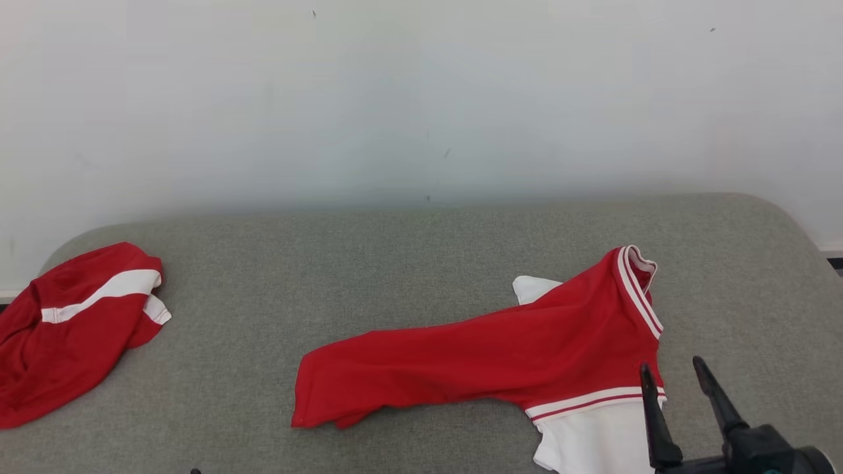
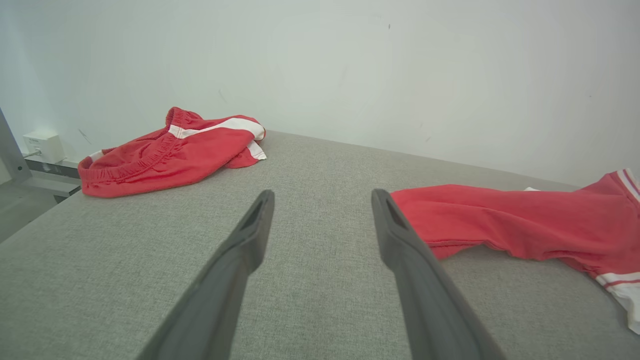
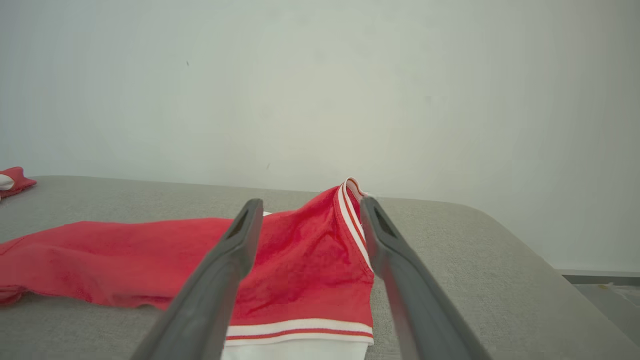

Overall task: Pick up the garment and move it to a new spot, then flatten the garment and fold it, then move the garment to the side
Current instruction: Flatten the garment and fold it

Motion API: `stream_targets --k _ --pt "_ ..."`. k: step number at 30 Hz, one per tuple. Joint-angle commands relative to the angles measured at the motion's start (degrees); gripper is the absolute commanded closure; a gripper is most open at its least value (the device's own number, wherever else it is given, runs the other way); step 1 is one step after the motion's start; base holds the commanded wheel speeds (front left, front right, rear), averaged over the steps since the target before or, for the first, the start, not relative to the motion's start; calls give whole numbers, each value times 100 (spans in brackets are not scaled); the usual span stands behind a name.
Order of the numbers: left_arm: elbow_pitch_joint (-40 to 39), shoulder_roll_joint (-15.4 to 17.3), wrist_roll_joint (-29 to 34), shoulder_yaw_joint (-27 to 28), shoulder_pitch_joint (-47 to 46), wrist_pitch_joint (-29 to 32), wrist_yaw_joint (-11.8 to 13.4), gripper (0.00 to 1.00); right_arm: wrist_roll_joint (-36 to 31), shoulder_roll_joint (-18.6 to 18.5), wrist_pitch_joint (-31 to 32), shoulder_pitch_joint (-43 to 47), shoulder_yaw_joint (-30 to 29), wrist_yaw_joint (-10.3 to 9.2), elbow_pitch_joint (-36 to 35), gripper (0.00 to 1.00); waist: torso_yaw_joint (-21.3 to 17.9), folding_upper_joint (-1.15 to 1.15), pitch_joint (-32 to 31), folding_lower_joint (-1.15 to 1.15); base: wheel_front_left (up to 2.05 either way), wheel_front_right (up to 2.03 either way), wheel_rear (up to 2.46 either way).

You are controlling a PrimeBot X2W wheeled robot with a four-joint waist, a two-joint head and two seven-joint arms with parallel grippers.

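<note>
Broadly, the grey padded surface [image 1: 408,263] carries the red-and-white garment [image 1: 500,355], rumpled at five o'clock, and a second red garment [image 1: 72,329] at nine o'clock. The right gripper [image 1: 671,365] is at the striped hem, fingers apart; the left gripper [image 2: 324,195] is likewise spread, empty.

The right gripper [image 1: 670,363] is made up of two long, slim fingers [image 1: 655,421] — black, tapered to narrow tips — that are set into a bulky black housing [image 1: 770,447], on which a small teal patch [image 1: 768,470] is seen at the near edge. The left gripper [image 2: 322,195] is built alike: its fingers are matt dark grey, broad at the base, and a shallow elongated recess is cut into each inner face near the tip.
</note>
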Motion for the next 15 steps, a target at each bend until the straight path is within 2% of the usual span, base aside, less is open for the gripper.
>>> stream_targets --k 1,8,15 --pt "19 -10 11 18 73 -19 8 0 -34 24 -2 111 22 -15 -59 0 -41 0 -52 1 0 0 0" --pt "86 -11 116 28 162 -19 8 0 -157 128 -2 682 84 -15 9 0 -66 0 -135 1 0 0 0" --pt "122 -12 199 48 262 -19 8 0 -196 163 -3 887 18 -15 89 0 -95 0 -184 1 0 0 0"
